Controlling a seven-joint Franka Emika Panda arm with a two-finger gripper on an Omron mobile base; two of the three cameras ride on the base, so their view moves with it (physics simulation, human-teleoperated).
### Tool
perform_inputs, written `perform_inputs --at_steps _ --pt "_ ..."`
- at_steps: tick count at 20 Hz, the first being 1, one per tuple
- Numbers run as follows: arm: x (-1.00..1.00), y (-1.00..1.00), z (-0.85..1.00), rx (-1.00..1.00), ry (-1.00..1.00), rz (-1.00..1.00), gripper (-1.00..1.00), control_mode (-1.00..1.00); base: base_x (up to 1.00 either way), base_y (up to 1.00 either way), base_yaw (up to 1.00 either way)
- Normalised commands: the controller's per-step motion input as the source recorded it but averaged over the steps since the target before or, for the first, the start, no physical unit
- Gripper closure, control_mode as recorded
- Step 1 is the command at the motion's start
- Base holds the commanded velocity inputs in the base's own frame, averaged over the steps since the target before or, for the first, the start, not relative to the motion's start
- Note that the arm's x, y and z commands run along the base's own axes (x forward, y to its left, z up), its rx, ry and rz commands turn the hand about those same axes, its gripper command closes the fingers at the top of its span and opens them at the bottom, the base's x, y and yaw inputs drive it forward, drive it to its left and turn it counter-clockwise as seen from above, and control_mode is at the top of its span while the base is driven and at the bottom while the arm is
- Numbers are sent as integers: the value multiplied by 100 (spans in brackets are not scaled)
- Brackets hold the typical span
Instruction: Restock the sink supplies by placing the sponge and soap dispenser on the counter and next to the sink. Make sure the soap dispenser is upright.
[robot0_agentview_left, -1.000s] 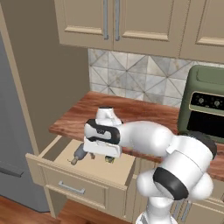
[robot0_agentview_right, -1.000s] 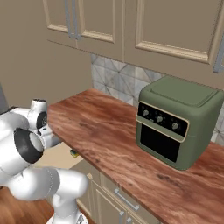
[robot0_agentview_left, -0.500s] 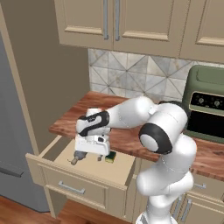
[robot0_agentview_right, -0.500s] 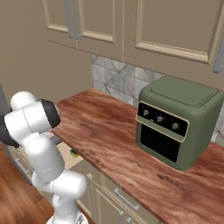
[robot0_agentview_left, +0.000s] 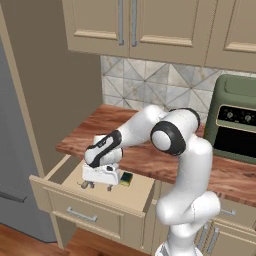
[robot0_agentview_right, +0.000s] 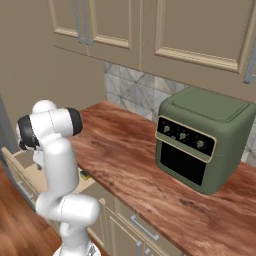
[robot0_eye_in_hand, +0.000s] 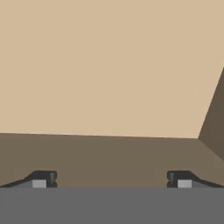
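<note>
Down over the open drawer (robot0_agentview_left: 60, 186), arm bent low; jaws wide apart, empty.

The left base view looks forward and down from behind the arm, with the open drawer (robot0_agentview_left: 95, 187) at lower left. The right base view shares the counter (robot0_agentview_right: 145, 175) and oven (robot0_agentview_right: 202, 145). The hand view sits very near plain beige, probably the drawer's inside.

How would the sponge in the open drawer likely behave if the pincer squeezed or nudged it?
The sponge looks small and blocky, so probably light and squashy. Lying flat on the drawer floor, it should slide rather than roll or tip.
</note>
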Motion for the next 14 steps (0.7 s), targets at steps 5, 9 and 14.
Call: perform_inputs --at_steps 5,9,14 --pt "46 0 -29 0 0 0 -100 -100 0 0 0" --pt "46 1 -42 1 0 0 -100 -100 0 0 0" --pt "23 8 -53 4 0 0 -100 -100 0 0 0"
